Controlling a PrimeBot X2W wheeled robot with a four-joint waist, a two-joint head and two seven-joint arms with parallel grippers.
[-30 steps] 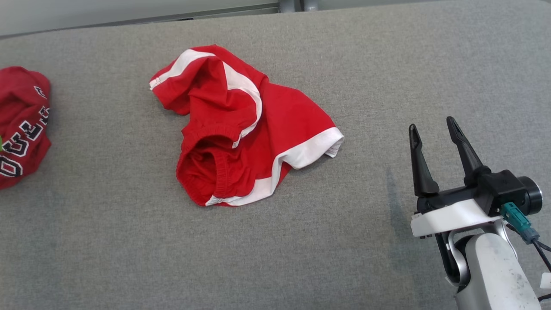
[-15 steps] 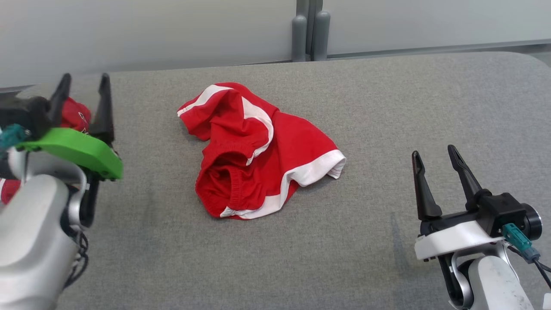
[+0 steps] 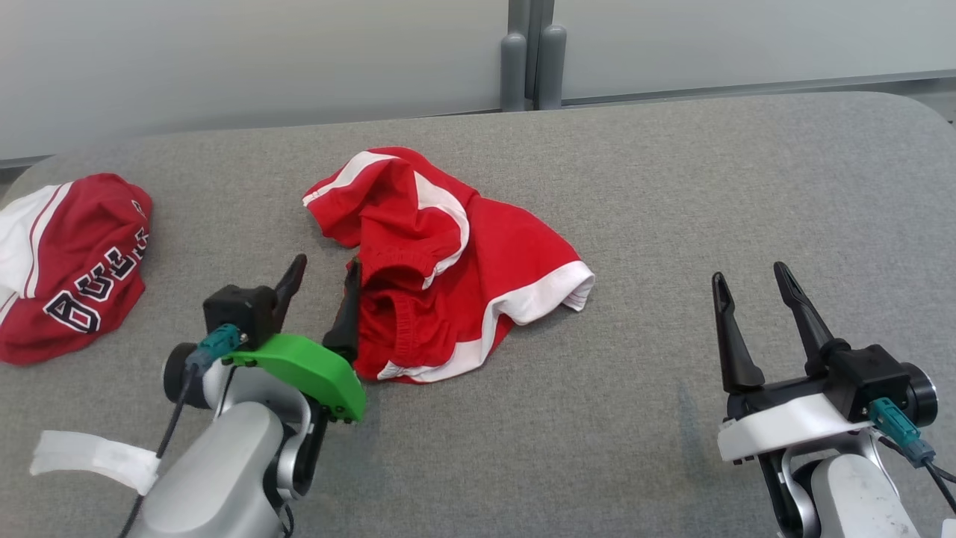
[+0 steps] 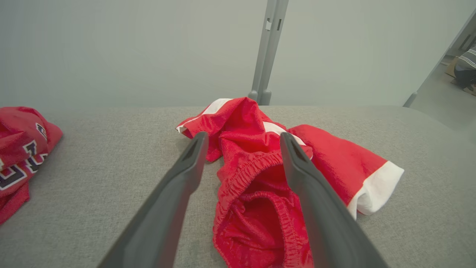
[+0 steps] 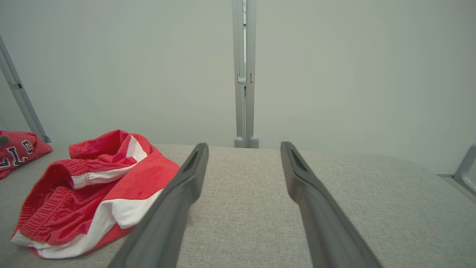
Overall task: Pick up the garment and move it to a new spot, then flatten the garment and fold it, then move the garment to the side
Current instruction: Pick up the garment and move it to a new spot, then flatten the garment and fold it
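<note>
The garment [image 3: 448, 261] is a pair of red shorts with white trim, lying crumpled in the middle of the grey padded table [image 3: 672, 194]. My left gripper [image 3: 325, 270] is open at the shorts' near left edge, its right finger near the elastic waistband. In the left wrist view the waistband [image 4: 256, 175] lies between the two spread fingers of that gripper [image 4: 241, 139]. My right gripper [image 3: 750, 276] stands open and empty well to the right of the shorts. The right wrist view has the shorts [image 5: 93, 193] at lower left, beside the gripper [image 5: 243, 147].
A second red garment with dark lettering [image 3: 67, 261] lies bunched at the table's left edge. Grey wall panels with a post [image 3: 526, 56] stand behind the table. Bare grey surface stretches right of the shorts and along the near edge.
The head camera has tilted up and turned, shifting the whole picture. My left arm came into view at the far left and has swung in to the shorts' waistband. The right gripper stays put.
</note>
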